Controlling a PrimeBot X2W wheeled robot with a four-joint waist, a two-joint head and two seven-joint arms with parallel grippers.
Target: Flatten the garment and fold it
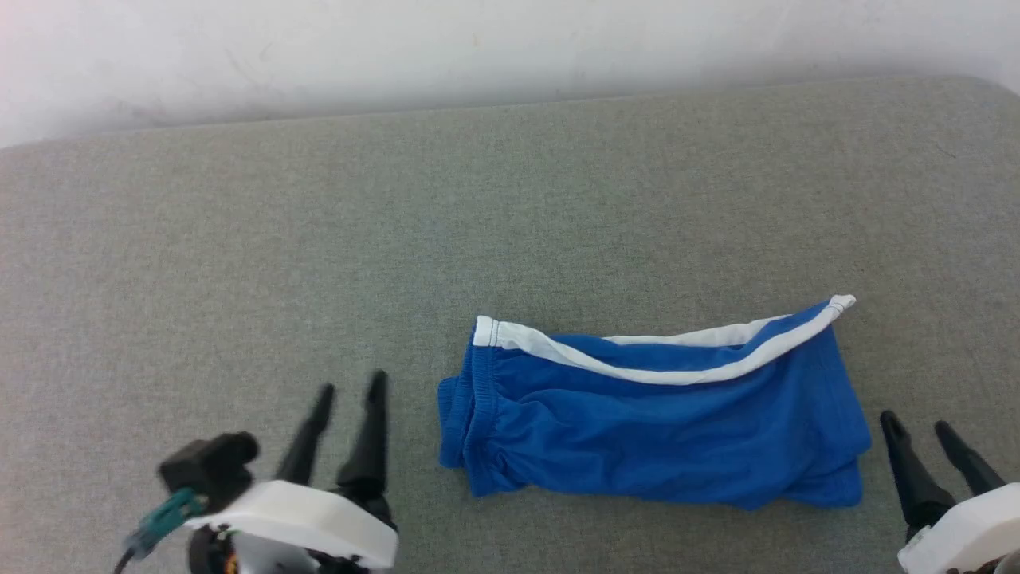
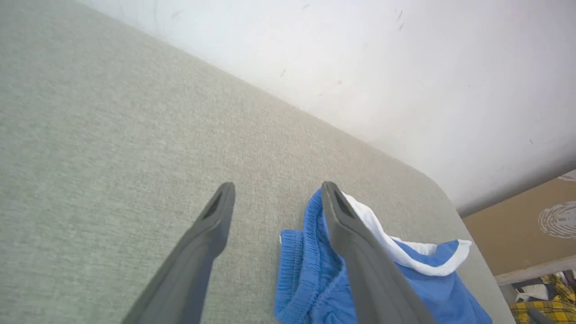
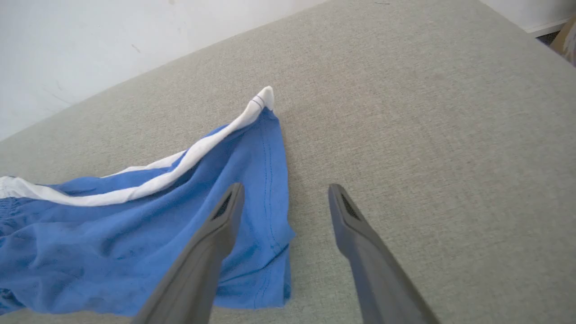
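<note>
head view shows our left claw (image 1: 351,383) spread apart and empty, the shorts (image 1: 653,422) lying between on the grey pad (image 1: 239,239), seemingly folded once (a bit rumpled), and our right claw (image 1: 916,421) apart too; we judge another fold remains.

The garment (image 1: 653,422), a pair of bright blue shorts of thin fabric, is seen in the lower right-centre of the head view, laid on a grey woven surface (image 1: 510,199). It is stretched lengthwise across the frame and doubled over on itself into a rough oblong, with its layers offset at the lower right corner. The gathered elastic waistband (image 1: 466,422) is turned to the frame's left and is bunched. A white stripe (image 1: 661,373) is carried along the upper edge, from the upper left corner to a white-tipped point (image 1: 841,303) drawn out at the upper right. The cloth is creased and rumpled, not smoothed flat.
</note>
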